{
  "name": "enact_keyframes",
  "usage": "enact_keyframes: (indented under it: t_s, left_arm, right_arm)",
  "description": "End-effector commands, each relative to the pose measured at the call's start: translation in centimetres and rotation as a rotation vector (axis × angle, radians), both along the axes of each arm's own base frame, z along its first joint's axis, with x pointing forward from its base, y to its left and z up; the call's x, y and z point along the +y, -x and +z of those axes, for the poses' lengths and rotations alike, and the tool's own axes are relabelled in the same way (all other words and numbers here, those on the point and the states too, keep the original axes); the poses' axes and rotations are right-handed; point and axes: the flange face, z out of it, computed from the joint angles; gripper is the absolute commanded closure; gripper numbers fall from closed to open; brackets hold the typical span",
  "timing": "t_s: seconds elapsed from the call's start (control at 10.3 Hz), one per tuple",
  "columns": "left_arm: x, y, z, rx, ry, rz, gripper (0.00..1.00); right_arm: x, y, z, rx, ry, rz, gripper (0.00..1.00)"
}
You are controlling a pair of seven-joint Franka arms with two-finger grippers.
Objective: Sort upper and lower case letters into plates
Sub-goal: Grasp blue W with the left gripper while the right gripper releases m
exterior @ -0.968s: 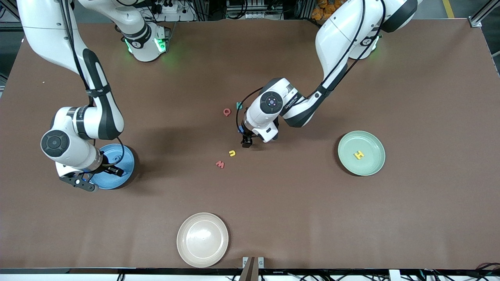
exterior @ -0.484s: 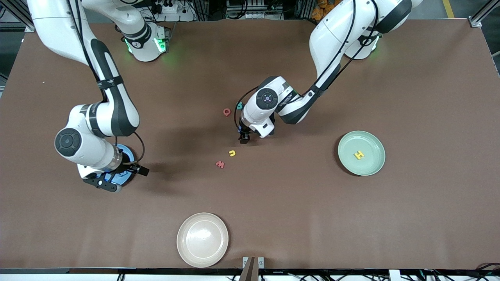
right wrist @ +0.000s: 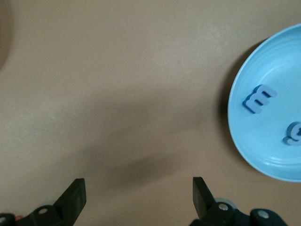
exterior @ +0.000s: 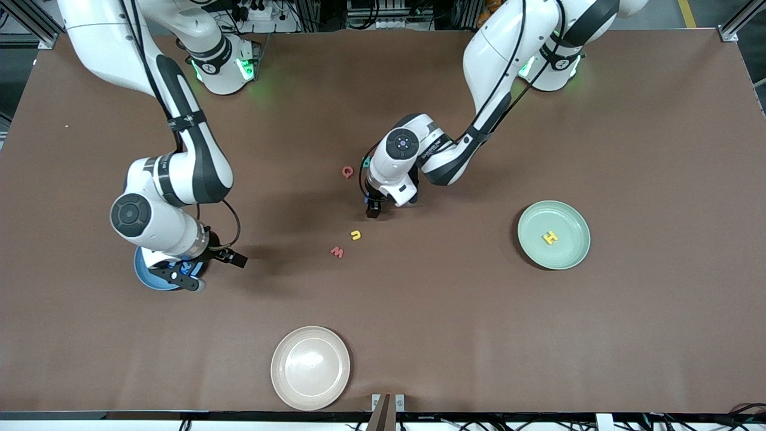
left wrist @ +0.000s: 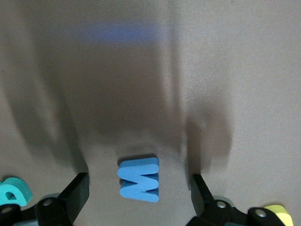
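My left gripper [exterior: 374, 211] is open and low over the table, its fingers [left wrist: 77, 188] on either side of a blue letter [left wrist: 138, 179] that lies flat. The arm hides that letter in the front view. A teal letter [exterior: 365, 161], a red Q [exterior: 347, 172], a yellow u [exterior: 356, 234] and a red w [exterior: 337, 252] lie nearby. The pale green plate [exterior: 568, 251] holds a yellow H [exterior: 549, 237]. My right gripper [exterior: 200, 270] is open and empty over bare table beside the sky blue plate [right wrist: 263, 141], which holds a blue m [right wrist: 258, 99] and another blue letter [right wrist: 294, 134].
A cream-beige plate [exterior: 310, 367] sits near the table's front edge. The right arm covers most of the sky blue plate [exterior: 146, 275] in the front view. The teal letter [left wrist: 11, 190] and a yellow one [left wrist: 277, 212] show at the edges of the left wrist view.
My right arm has moved off the sky blue plate toward the middle of the table. My left gripper has shifted slightly toward the teal letter.
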Motion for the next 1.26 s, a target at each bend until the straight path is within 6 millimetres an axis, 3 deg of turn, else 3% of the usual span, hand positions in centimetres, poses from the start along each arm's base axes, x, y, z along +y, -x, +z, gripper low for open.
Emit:
enact_keyframes:
  t_s: [0.0,0.39,0.58,0.68,0.77,1.16]
  left_arm:
    - [0.3,0.2,0.9,-0.018,-0.007,0.019,0.05]
    - [0.5,-0.1,0.8,-0.025,-0.012,0.013,0.35]
    - [0.7,-0.2,0.6,-0.027,-0.013,0.005,0.66]
    - [0.7,-0.3,0.6,-0.032,-0.015,-0.006,0.87]
    - [0.8,-0.4,0.6,-0.037,-0.017,-0.021,1.0]
    - [2.2,-2.4,2.0,-0.044,-0.044,-0.096,1.0]
  right_arm:
    - [0.4,-0.2,0.3,0.008,-0.015,-0.027,0.0]
    - [4.2,0.5,-0.5,0.022,-0.01,-0.001,0.0]
    - [6.1,0.3,-0.4,0.021,-0.055,-0.019,0.0]
    - [7.5,0.0,-0.3,0.016,-0.065,-0.02,0.0]
    - [9.1,0.0,-0.3,0.013,-0.063,-0.04,0.0]
    - [13.5,0.9,-1.9,0.026,-0.047,-0.073,0.0]
